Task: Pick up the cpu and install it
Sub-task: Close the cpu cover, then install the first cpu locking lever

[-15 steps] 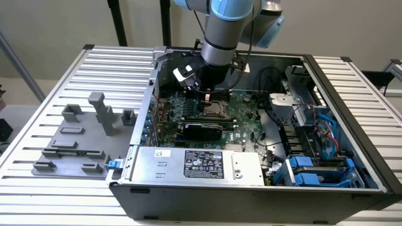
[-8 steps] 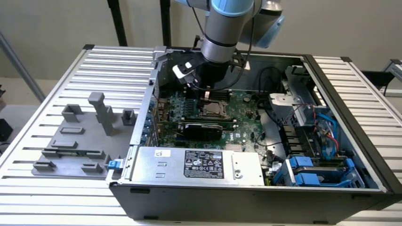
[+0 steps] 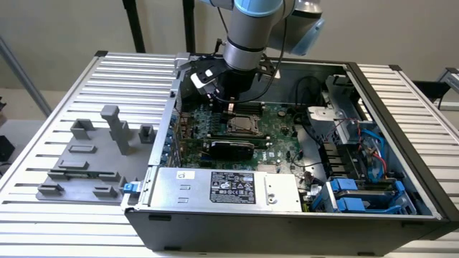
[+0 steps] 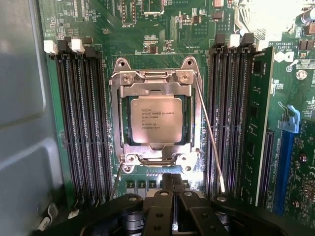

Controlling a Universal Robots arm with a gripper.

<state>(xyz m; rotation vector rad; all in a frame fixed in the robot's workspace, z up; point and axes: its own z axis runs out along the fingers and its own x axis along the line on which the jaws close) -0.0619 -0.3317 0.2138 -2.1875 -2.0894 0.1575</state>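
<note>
Slatted aluminium tabletop (image 3: pixel 129 70) carries a computer case (image 3: pixel 287 231) lying on its side with the panel off. My read: that puts the board face-up for a straight top-down reach. Grey fixture blocks (image 3: pixel 86 161) sit just beside the case on the exterior view's left, probably staging for parts. UR arm (image 3: pixel 248 43) hangs vertically into the case above the green motherboard (image 4: pixel 162 29), between the power supply (image 3: pixel 229 185) and the far wall. DIMM slots (image 4: pixel 81 123) run along both sides of the metal socket frame (image 4: pixel 114 113). The cpu (image 4: pixel 152 118) lies flat inside that frame, square to it, silver lid and print facing up, so it looks seated rather than carried. Gripper (image 4: pixel 167 184) is above the socket's edge, apart from the chip, fingers pressed together and holding nothing. Thin wire lever (image 4: pixel 209 142) runs down one side of the frame; can't tell if it's latched.
</note>
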